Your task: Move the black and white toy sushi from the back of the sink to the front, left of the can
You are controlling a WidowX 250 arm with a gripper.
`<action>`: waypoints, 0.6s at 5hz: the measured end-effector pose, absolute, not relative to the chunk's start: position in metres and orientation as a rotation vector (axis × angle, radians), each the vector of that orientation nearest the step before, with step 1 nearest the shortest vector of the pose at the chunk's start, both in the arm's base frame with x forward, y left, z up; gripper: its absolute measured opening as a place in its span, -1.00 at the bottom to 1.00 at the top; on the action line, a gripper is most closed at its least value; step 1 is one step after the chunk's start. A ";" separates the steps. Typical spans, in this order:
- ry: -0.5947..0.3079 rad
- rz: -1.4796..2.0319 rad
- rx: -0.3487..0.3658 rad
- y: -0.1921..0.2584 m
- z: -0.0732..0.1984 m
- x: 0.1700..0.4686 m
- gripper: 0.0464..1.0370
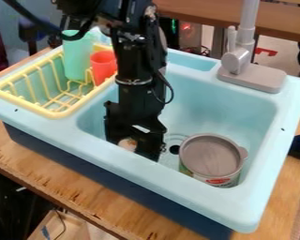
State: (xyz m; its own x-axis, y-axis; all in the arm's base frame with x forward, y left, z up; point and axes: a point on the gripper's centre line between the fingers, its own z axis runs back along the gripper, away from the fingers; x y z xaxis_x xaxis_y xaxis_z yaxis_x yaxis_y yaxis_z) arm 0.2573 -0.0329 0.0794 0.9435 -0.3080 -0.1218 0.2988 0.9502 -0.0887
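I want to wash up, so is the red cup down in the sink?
No, the red cup is in the yellow rack, beside the green cup.

The gripper (pixel 135 149) partly hides a pale object (pixel 126 143) in the sink (pixel 146 180), too unclear to name; the top edge cuts off the faucet (pixel 235 61) and the robot arm (pixel 137 56)

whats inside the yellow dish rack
The yellow dish rack holds a tall green cup and a shorter red cup, side by side near its far end. The part of the rack directly behind the cups is covered by them.
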 end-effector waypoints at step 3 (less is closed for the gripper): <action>0.113 -0.285 0.040 -0.037 0.171 0.274 0.92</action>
